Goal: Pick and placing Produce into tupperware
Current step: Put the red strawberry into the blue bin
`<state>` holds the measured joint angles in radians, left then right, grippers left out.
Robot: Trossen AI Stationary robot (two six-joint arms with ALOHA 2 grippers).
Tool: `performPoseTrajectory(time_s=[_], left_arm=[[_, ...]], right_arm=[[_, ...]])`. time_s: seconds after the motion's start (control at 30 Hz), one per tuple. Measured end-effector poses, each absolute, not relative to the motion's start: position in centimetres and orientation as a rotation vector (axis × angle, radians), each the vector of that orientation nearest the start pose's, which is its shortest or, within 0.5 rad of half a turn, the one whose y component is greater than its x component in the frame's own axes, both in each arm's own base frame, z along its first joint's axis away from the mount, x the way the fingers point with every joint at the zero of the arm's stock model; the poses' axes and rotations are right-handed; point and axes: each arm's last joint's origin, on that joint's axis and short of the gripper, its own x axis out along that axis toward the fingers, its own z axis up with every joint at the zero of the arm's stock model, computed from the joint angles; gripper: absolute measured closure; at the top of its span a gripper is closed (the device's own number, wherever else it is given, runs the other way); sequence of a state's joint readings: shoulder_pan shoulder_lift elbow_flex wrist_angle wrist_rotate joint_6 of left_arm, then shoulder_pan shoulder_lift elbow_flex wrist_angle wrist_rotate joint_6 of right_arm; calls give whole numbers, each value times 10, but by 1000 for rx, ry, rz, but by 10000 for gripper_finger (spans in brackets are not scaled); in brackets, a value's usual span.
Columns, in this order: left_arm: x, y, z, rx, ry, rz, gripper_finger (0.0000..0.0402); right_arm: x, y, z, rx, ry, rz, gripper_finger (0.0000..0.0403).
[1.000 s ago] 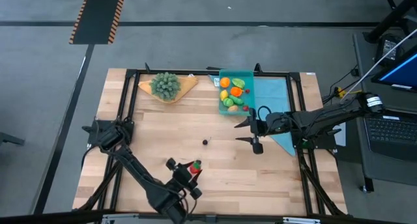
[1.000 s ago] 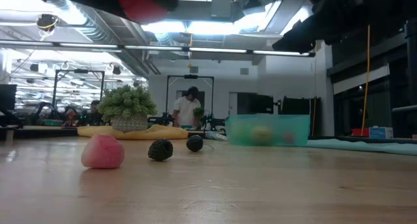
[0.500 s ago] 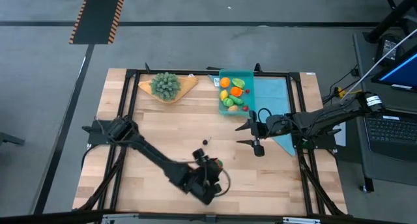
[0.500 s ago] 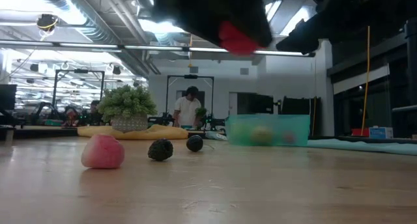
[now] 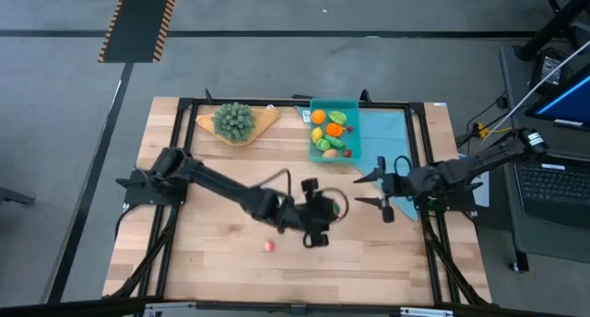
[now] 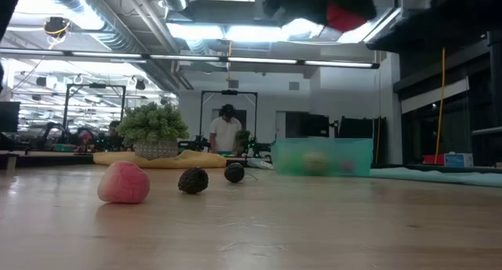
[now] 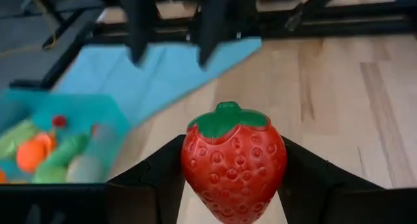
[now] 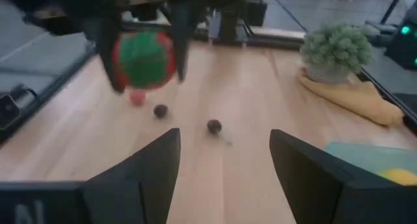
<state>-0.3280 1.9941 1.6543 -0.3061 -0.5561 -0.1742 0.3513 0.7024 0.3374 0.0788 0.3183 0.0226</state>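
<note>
Carrying the strawberry (image 7: 233, 164), clamped between the left gripper (image 5: 320, 211) fingers short of the tupperware (image 5: 334, 108), height should be kept until over its rim, probably clear of the spread-fingered right gripper (image 5: 380, 190) beside it.

The high view is bright and even, with soft light from above. The surface (image 5: 221, 183) looks pale and has only faint shadows under the arms. In the low view, long ceiling lights (image 6: 235, 31) glow very bright, and the arms near them show only as black shapes. The tupperware (image 6: 321, 156) looks soft and fuzzy there, and so does the room behind. In the left wrist view, the strawberry (image 7: 233, 160) is sharp and shiny, but the cloth (image 7: 156, 71) behind it is blurred. The right wrist view is blurry all over.
</note>
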Motion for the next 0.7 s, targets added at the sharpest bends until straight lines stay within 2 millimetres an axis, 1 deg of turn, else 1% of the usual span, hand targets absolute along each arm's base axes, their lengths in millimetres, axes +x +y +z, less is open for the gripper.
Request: performPoseTrajectory(time_s=[0.07, 0.17, 0.23, 0.3, 0.37, 0.43, 0.6, 0.7], left_arm=[[432, -119, 277, 124, 552, 248, 211], [427, -99, 299, 142, 529, 210, 211], [426, -81, 312, 126, 504, 207, 211], [420, -62, 319, 128, 531, 217, 211], [419, -44, 327, 106, 518, 208, 211], [418, -27, 330, 86, 519, 201, 211], [418, 11, 330, 55, 538, 171, 211], [418, 28, 330, 43, 524, 161, 211]], right_arm=[[144, 44, 202, -57, 266, 33, 165], [135, 43, 188, -19, 244, 41, 165], [133, 42, 183, -6, 218, 42, 165], [132, 42, 181, -4, 218, 42, 165], [132, 42, 181, -2, 216, 43, 165], [132, 42, 181, -2, 213, 43, 165], [132, 42, 181, -5, 217, 43, 165], [132, 42, 181, -9, 218, 44, 165]])
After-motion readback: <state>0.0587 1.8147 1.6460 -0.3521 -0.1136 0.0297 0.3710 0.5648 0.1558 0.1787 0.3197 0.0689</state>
